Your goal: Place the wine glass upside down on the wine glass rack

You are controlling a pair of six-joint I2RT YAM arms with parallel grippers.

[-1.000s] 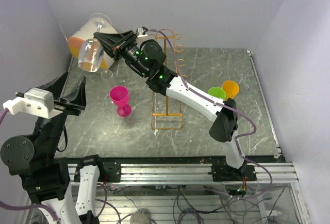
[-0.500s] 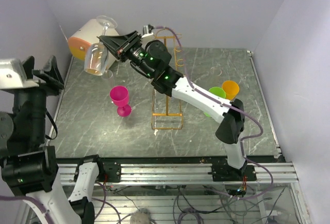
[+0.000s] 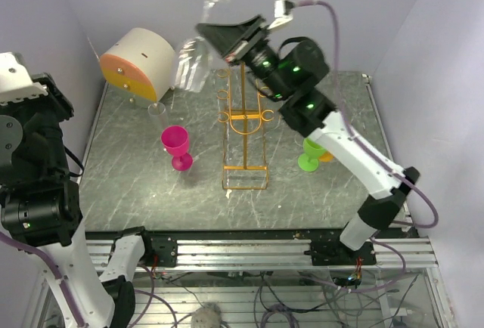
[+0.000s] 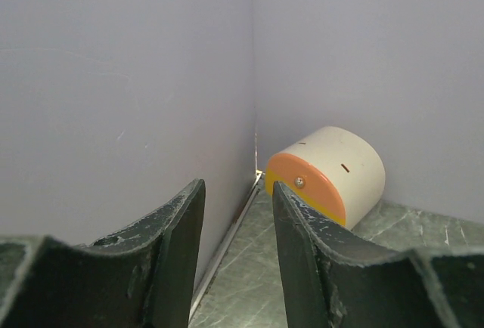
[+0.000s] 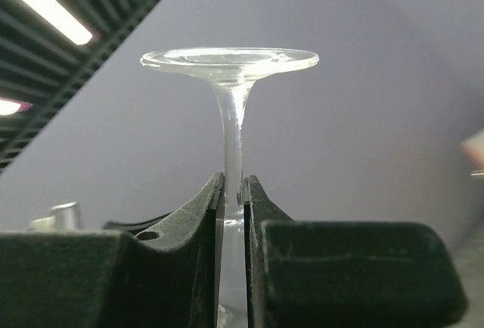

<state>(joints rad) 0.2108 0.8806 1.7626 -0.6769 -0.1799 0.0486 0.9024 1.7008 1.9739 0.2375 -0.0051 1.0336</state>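
My right gripper (image 3: 206, 32) is shut on the stem of the clear wine glass (image 3: 193, 60) and holds it high in the air, foot up and bowl down, just left of the rack's top. In the right wrist view the stem (image 5: 232, 131) rises between my jaws to the round foot. The golden-orange wire wine glass rack (image 3: 244, 128) stands in the middle of the table. My left gripper (image 4: 238, 215) is open and empty, raised at the far left and facing the back corner.
A white drum with an orange face (image 3: 138, 58) lies at the back left, also in the left wrist view (image 4: 327, 173). A pink goblet (image 3: 177, 146) stands left of the rack. A green goblet (image 3: 310, 154) and an orange cup stand to its right. A small clear glass (image 3: 156, 112) is near the drum.
My right gripper has swung the wine glass to the right and upward, from beside the drum to beside the rack's top. The left arm has pulled back to the far left edge.
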